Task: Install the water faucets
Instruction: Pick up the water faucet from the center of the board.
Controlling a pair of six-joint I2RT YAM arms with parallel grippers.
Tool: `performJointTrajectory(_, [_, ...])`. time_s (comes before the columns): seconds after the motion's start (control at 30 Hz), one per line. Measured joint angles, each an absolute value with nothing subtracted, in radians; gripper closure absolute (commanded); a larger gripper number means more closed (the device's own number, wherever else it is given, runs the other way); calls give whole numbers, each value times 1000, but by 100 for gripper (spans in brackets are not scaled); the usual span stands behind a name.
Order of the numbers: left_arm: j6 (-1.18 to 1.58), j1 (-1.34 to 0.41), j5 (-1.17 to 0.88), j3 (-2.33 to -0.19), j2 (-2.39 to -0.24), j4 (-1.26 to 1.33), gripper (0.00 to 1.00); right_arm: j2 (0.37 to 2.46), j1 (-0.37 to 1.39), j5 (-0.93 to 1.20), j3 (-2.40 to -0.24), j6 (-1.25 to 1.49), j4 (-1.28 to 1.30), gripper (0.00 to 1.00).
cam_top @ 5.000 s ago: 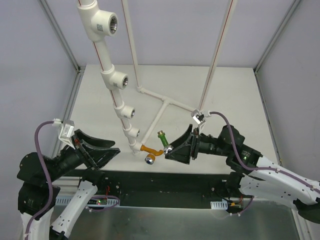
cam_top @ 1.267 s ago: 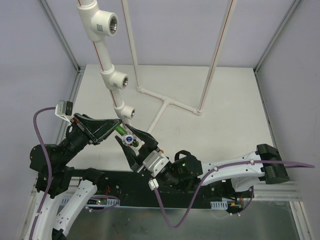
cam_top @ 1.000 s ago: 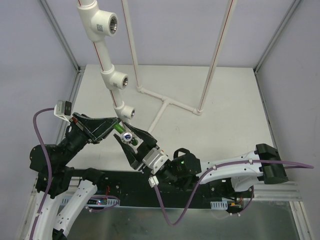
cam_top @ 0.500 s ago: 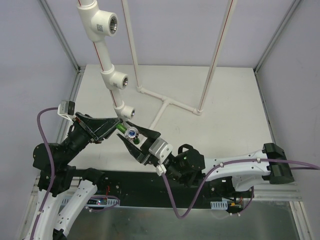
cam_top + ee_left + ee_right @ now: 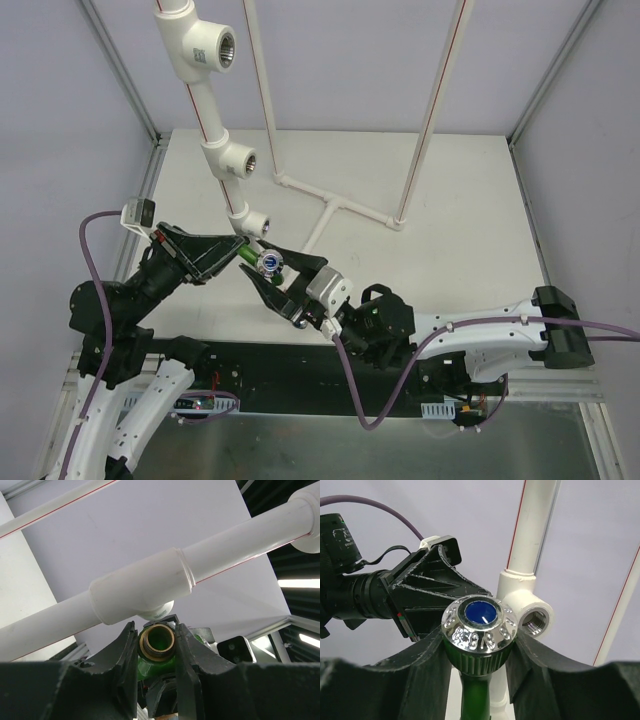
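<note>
The green faucet (image 5: 245, 258) is held up off the bench (image 5: 450, 200) between both arms. It sits close against the lower stretch of the white pipe (image 5: 205, 110), on the pipe's near side.

The left pincer (image 5: 235, 254) comes at the pipe from the pipe's left and is closed on the faucet's green body. In the left wrist view its two fingers (image 5: 127, 652) press in on either side of that body, just behind the brass threaded end (image 5: 156, 641). The open brass ring faces the camera and sits right beneath the round outlet of a tee fitting (image 5: 140, 597) on the pipe. Whether thread and outlet touch cannot be told.

The right pincer (image 5: 262, 267) reaches toward the pipe from the pipe's near right. It is closed partway, gripping the other end of the same faucet. Its fingers (image 5: 427, 680) hug the silver knob (image 5: 479, 622), which has a blue disc in its crown.

In the right wrist view the green stem drops straight down from the knob between those fingers. A threaded hole (image 5: 534, 621) in the pipe's fitting shows behind the knob and just to its right. The left pincer shows on the far side of the knob from the pipe.
</note>
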State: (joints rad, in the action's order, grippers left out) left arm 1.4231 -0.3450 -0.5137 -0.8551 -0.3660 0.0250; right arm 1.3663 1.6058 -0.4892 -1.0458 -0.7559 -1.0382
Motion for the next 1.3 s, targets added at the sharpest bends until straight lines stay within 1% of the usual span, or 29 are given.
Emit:
performJointTrajectory(0.2, [1442, -345, -504, -852, -345, 27, 100, 1391, 1605, -482, -1031, -783, -1088, 45])
performJointTrajectory(0.3, [1459, -345, -496, -851, -329, 33, 100, 1414, 1605, -482, -1031, -804, -1103, 44])
performJointTrajectory(0.63, [1486, -345, -489, -851, -320, 47, 100, 1449, 1602, -472, -1031, -832, -1184, 46])
performJointTrajectory(0.8, [1499, -345, -489, -847, -320, 49, 100, 1451, 1601, -455, -1031, -832, -1216, 51])
performJointTrajectory(1.0, [1513, -345, -489, -836, -320, 49, 100, 1468, 1601, -439, -1039, -833, -1229, 61])
performJointTrajectory(1.03, [1517, -345, -488, -834, -320, 51, 100, 1475, 1600, -437, -1042, -834, -1230, 65])
performJointTrajectory(1.07, [1520, -345, -488, -834, -320, 51, 100, 1482, 1600, -434, -1046, -835, -1232, 72])
performJointTrajectory(1.1, [1525, -345, -487, -834, -320, 54, 100, 1488, 1598, -434, -1048, -839, -1239, 85])
performJointTrajectory(1.13, [1530, -345, -484, -834, -319, 57, 100, 1492, 1597, -432, -1051, -841, -1246, 94])
performJointTrajectory(1.17, [1533, -345, -480, -833, -319, 62, 100, 1495, 1594, -429, -1055, -836, -1251, 99])
performJointTrajectory(1.27, [1537, -345, -474, -831, -318, 73, 100, 1500, 1593, -424, -1061, -842, -1257, 100])
performJointTrajectory(1.3, [1538, -345, -472, -829, -317, 75, 98, 1500, 1593, -424, -1061, -842, -1257, 100])
